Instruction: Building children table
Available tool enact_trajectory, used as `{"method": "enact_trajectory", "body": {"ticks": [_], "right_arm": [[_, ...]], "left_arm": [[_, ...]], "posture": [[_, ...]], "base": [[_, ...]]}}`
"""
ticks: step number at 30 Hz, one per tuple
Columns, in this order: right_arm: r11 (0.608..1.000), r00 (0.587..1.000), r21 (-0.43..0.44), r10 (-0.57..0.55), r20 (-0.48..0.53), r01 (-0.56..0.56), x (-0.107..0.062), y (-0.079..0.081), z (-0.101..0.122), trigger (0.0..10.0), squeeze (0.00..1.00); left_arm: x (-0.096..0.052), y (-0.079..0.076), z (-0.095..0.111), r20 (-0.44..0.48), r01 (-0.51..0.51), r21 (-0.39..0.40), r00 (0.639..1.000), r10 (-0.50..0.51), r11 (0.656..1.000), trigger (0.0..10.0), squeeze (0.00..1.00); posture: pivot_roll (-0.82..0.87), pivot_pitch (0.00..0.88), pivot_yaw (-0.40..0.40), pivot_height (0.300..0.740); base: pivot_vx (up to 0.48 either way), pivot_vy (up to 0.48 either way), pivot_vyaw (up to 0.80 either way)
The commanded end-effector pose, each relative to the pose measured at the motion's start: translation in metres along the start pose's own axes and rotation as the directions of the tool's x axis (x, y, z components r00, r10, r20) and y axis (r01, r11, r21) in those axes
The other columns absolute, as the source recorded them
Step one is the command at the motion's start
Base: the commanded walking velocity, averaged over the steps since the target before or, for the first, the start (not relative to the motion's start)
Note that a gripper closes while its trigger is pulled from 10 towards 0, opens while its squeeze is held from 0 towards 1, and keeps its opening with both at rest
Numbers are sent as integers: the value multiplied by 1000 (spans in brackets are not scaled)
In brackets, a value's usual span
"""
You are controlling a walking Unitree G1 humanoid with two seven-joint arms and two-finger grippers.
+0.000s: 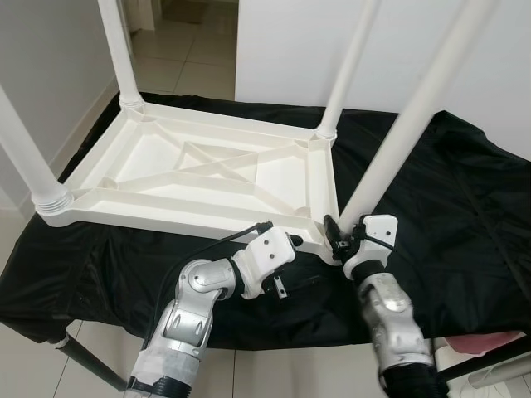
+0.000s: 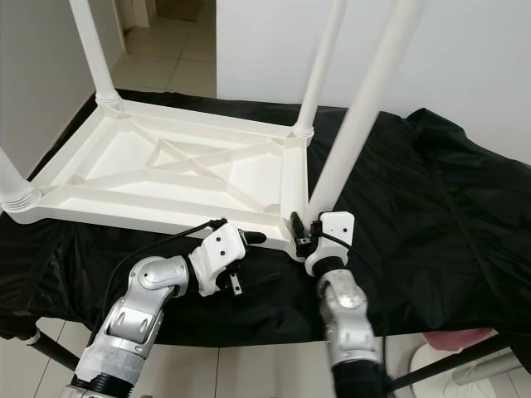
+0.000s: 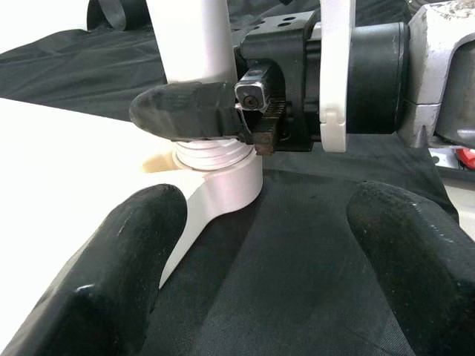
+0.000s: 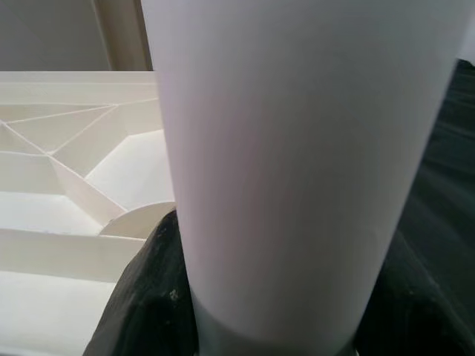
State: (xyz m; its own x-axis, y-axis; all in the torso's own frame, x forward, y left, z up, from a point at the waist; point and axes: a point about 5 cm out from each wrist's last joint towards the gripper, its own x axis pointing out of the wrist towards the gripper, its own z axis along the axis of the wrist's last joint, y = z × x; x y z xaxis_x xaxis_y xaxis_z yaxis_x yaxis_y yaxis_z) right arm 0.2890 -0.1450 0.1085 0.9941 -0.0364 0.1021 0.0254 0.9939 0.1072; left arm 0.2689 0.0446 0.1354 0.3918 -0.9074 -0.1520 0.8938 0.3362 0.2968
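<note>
Your right gripper (image 1: 338, 233) has its fingers (image 3: 194, 110) clenched around the near-right leg (image 1: 415, 124) of the children table (image 1: 199, 170), low down, just above the threaded collar where the leg meets the corner socket. The right wrist view has the leg up close between the fingers, one black pad (image 4: 145, 297) pressed against it. Your left gripper (image 1: 267, 226) sits just beside that same corner, fingers (image 3: 111, 274) spread wide, released, gripping nothing; whether a fingertip touches the table's near edge, cannot tell. The children table lies upside down on the black cloth (image 1: 465, 199) covering the worktop, four white legs standing up from its corners. Tiled floor (image 1: 187, 58) lies beyond the table's far side.
</note>
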Motion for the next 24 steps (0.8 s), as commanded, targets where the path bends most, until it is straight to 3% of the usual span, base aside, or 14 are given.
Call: {"method": "enact_trajectory", "body": {"ticks": [1,5,14,15,17,18,24], "right_arm": [[994,994,10,-107,-15,108,-5,-9,-5,10000,0],[992,993,35,-119,-19,120,-6,6,-4,10000,0],[994,994,26,-104,-38,105,-7,10,-2,10000,0],[995,994,17,-97,-40,98,-7,11,-3,10000,482],[995,995,8,-94,-41,95,-7,11,-3,10000,482],[996,995,15,-92,-42,93,-7,10,-3,10000,1000],[997,997,34,-69,-19,70,-6,3,0,10000,1000]], "left_arm": [[2,8,-1,-7,-200,-9,980,200,980,10000,0],[3,8,0,-4,-197,-11,980,197,980,10000,0],[3,7,-1,-4,-198,-14,980,198,980,10000,0],[3,7,0,-3,-199,-15,980,199,980,10000,0],[3,7,0,-3,-199,-16,980,199,980,10000,0],[4,6,0,-2,-200,-17,980,200,980,10000,0],[4,6,1,5,-201,-23,980,201,979,10000,0]], "posture": [[-9,0,-72,740],[-11,0,-71,740],[-10,0,-74,740],[-9,0,-76,740],[-9,0,-77,740],[-9,0,-78,740],[-11,0,-79,740]], "base": [[0,0,0],[0,0,0],[0,0,0],[0,0,0],[0,0,0],[0,0,0],[0,0,0]]}}
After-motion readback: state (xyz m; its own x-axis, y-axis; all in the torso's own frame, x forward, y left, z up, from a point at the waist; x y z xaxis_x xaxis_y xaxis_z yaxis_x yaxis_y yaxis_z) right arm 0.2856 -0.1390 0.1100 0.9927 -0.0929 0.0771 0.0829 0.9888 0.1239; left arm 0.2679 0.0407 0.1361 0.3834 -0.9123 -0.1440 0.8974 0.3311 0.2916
